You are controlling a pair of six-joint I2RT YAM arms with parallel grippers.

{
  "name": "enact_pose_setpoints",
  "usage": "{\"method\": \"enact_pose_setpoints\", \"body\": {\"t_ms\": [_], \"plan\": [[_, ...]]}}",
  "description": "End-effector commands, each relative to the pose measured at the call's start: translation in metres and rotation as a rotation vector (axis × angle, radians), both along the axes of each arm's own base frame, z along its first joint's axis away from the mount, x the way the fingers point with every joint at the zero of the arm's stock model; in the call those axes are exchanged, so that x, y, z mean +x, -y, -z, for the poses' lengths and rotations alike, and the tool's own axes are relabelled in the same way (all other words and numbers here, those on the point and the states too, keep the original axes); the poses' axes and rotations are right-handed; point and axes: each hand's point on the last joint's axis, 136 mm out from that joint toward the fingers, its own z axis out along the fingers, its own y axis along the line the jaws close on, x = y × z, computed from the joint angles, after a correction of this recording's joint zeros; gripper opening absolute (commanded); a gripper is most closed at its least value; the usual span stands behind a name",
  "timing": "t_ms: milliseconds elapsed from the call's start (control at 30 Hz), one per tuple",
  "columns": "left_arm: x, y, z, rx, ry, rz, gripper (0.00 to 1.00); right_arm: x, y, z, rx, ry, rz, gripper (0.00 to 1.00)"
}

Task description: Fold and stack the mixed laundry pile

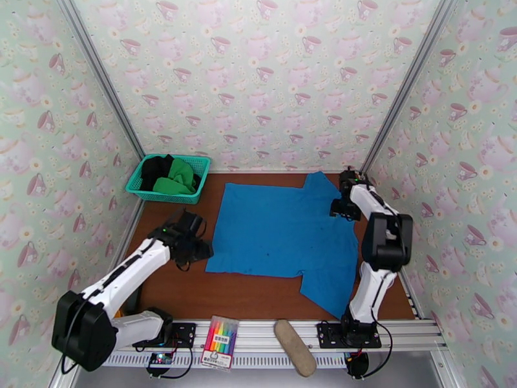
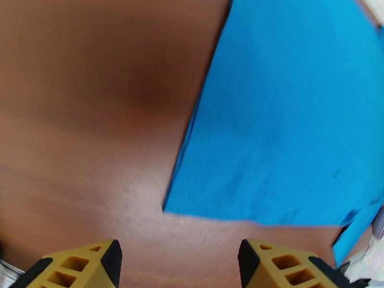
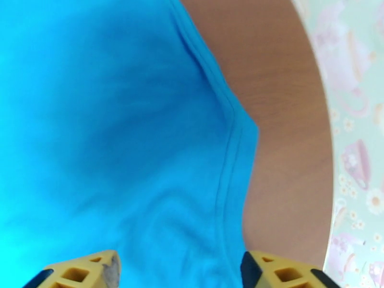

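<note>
Up in the upper left of the overhead view sits a teal mesh basket (image 1: pixel 165 197), pushed into the back corner of the brown counter (image 1: pixel 174 286). A black garment (image 1: pixel 154 171) is bunched in its left half and a green garment (image 1: pixel 177 180) is heaped against it on the right. Both are crumpled, not folded.

Below the basket, left of centre, the left hand (image 1: pixel 203 251) hangs just off the lower left corner of the blue shirt (image 1: pixel 278 231). Its own camera shows the yellow fingers (image 2: pixel 91 265) spread wide with only bare wood between them. The picture there is smeared, so I can only say it looks to be clear of the cloth, with the shirt's corner a little ahead of the fingertips.

The shirt takes up the middle of the counter, laid out flat. One sleeve points to the upper right and the other runs down toward the lower right, close to the counter's near edge.

Right of centre, the right hand (image 1: pixel 338 211) hovers over the shirt's right edge by the upper sleeve. Seen from its wrist, its fingers are spread apart and grip nothing. Blue cloth and a stitched hem (image 3: pixel 229 140) lie beneath, and a strip of wood lies to the right of that.

Along the bottom rail, a pack of coloured markers (image 1: pixel 220 344) lies left of a beige oblong pad (image 1: pixel 295 348).
</note>
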Motion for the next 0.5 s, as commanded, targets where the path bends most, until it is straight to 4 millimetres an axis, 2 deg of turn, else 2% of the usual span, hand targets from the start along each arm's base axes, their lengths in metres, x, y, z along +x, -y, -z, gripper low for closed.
{"method": "enact_pose_setpoints", "body": {"t_ms": [0, 67, 167, 300, 467], "plan": [[0.002, 0.020, 0.019, -0.117, -0.020, -0.061, 0.69, -0.011, -0.038, -0.061, 0.079, 0.163, -0.113, 0.74], [0.003, 0.015, 0.029, -0.090, -0.025, -0.096, 0.68, -0.024, -0.056, -0.078, 0.097, 0.206, -0.162, 0.73], [0.009, 0.010, 0.043, -0.050, -0.032, -0.134, 0.68, -0.043, -0.081, -0.090, 0.110, 0.238, -0.228, 0.73], [0.017, 0.012, 0.064, -0.029, -0.065, -0.150, 0.64, -0.061, -0.104, -0.091, 0.124, 0.246, -0.289, 0.71], [0.030, 0.015, 0.085, 0.006, -0.079, -0.160, 0.53, -0.075, -0.116, -0.084, 0.130, 0.235, -0.322, 0.69]]}}
